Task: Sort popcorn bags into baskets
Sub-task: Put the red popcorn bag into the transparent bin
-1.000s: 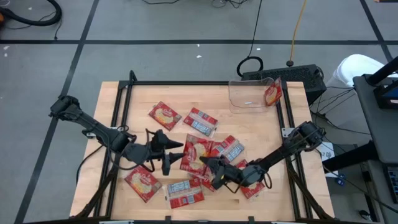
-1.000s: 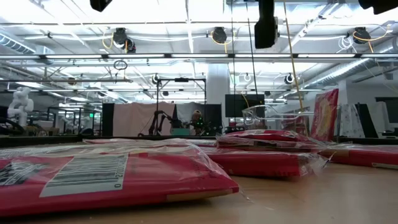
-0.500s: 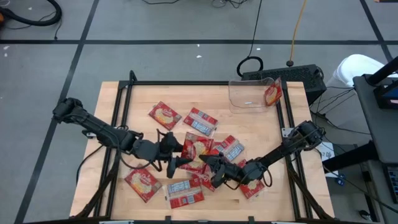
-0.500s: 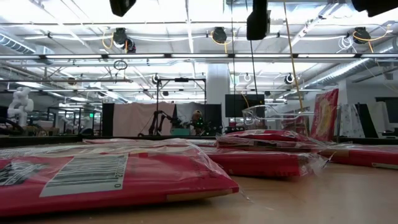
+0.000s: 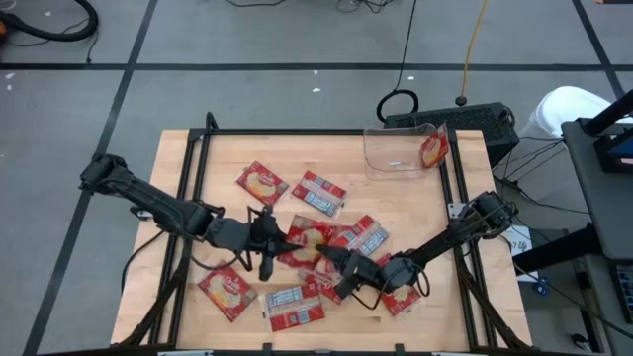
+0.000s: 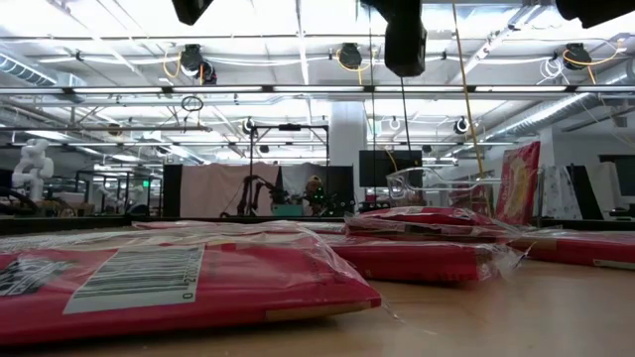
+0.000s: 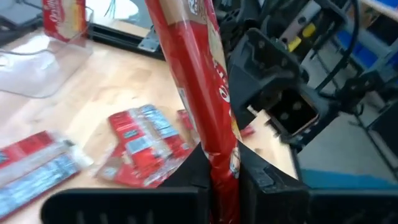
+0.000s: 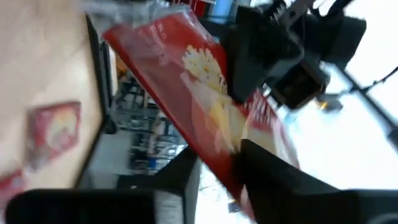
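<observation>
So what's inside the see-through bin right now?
One red popcorn bag stands on edge against the right wall of the clear bin. The rest looks empty; something small and pale on its floor is too tiny to tell.

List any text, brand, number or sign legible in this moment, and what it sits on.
Nothing reads whole.
Barcode with digits on nearest popcorn bag, low view: too blurred.
White lettering on the bag in the left gripper: fragments only, unreadable.
Label panels on table bags: too small.

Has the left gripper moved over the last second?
Yes. The left gripper shifted rightward, away from the table's left rail, reaching the popcorn bag.
</observation>
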`<state>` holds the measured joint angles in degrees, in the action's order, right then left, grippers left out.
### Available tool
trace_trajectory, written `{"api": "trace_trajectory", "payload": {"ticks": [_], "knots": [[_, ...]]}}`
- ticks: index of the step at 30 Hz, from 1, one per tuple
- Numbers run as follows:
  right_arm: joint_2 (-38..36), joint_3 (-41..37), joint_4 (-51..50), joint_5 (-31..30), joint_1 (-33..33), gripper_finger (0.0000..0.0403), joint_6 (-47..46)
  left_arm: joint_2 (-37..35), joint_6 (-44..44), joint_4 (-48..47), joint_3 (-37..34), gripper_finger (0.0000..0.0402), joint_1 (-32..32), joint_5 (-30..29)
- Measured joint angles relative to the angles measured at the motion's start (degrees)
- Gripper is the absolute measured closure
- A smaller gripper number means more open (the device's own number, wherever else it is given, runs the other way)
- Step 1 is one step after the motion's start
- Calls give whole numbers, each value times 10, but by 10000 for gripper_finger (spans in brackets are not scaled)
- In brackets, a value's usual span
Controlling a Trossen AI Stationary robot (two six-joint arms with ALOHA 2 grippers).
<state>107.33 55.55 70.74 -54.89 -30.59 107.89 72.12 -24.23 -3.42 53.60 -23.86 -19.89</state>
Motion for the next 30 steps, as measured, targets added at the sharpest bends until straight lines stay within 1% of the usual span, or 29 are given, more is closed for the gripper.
{"api": "trace_trajectory", "payload": {"ticks": [4, 6, 8, 11, 13, 15, 16, 17, 19, 21, 23, 25, 28, 30], "knots": [[0, 0, -5, -11, 0, 247, -146, -40, 32, -69, 0, 349, 15, -6], [0, 0, -11, -20, 0, 234, -253, -56, 56, -98, 0, 352, 22, -26], [0, 0, -19, -32, 0, 224, -385, -67, 77, -139, 0, 360, 26, -52], [0, -1, -37, -56, -2, 216, -560, -66, 57, -188, 0, 371, 31, -94], [-3, -1, -52, -73, -2, 216, -666, -56, 41, -205, 0, 371, 32, -105], [-22, -1, -110, -67, -2, 217, -765, -40, 36, -206, 0, 368, 30, -106], [-37, -1, -153, -51, -2, 219, -820, -30, 36, -205, 0, 363, 28, -104], [-56, -1, -201, -21, -1, 220, -876, -20, 36, -200, 0, 358, 26, -103], [-97, -1, -292, 58, 11, 222, -984, 0, 36, -196, 0, 352, 22, -101], [-142, 0, -381, 144, 28, 223, -1062, 19, 33, -189, 0, 351, 19, -102], [-178, 0, -446, 214, 43, 224, -1090, 34, 28, -182, 0, 354, 19, -101], [-211, 0, -511, 256, 51, 224, -1093, 46, 30, -167, 0, 360, 19, -95], [-256, 0, -593, 267, 52, 224, -1102, 63, 54, -133, 0, 362, 19, -63], [-285, 0, -647, 275, 54, 224, -1108, 78, 86, -90, 0, 360, 19, -22]]}}
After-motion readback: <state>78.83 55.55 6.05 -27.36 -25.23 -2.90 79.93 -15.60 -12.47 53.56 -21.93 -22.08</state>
